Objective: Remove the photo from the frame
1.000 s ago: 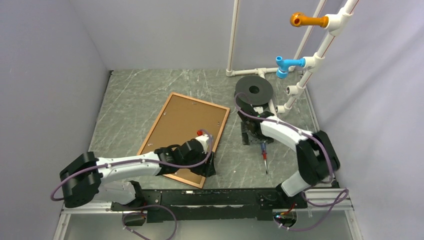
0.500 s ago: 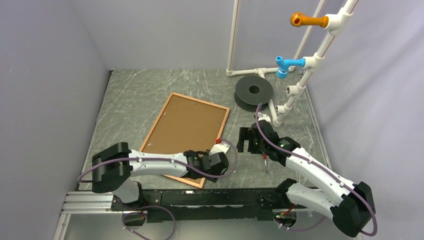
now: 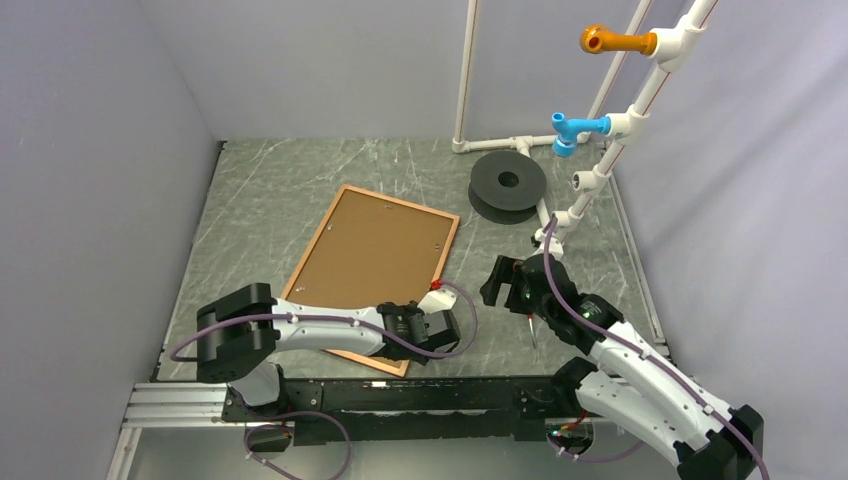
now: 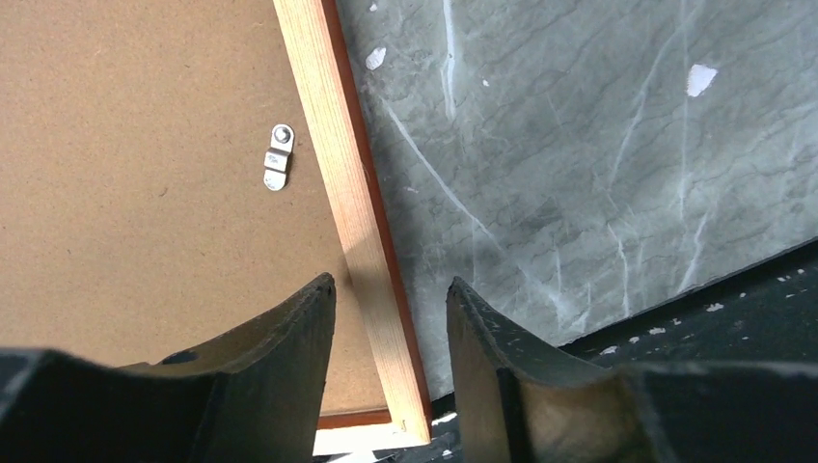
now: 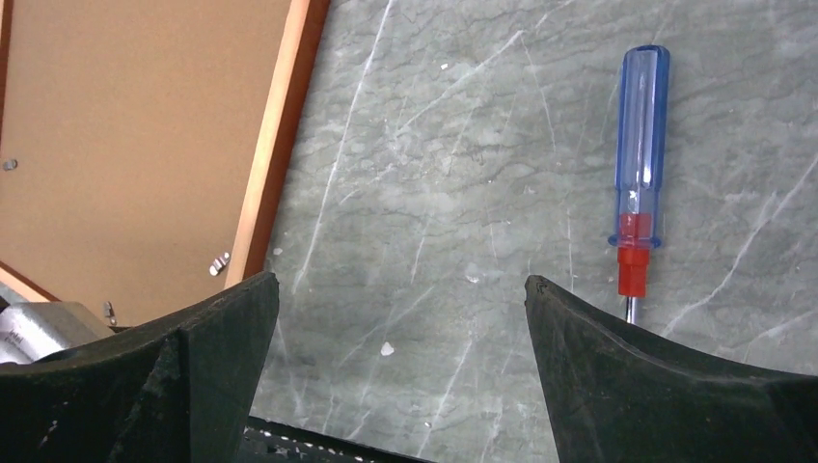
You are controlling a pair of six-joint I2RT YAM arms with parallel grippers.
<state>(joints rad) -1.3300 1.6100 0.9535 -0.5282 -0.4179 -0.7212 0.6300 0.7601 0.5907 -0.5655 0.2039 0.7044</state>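
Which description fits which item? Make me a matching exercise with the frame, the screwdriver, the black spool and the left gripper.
1 frame
2 screwdriver
3 black spool
4 left gripper

A open, over a frame rail
B beside the white pipe stand
C lying flat, backing panel up
D blue handle, apart from the frame

Pairs: 1-C, 2-D, 3-B, 4-A

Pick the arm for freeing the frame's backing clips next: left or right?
Left. The left gripper, open, sits over the right rail of the frame, with a clip close by. The right gripper hangs open over the table, beside the screwdriver.
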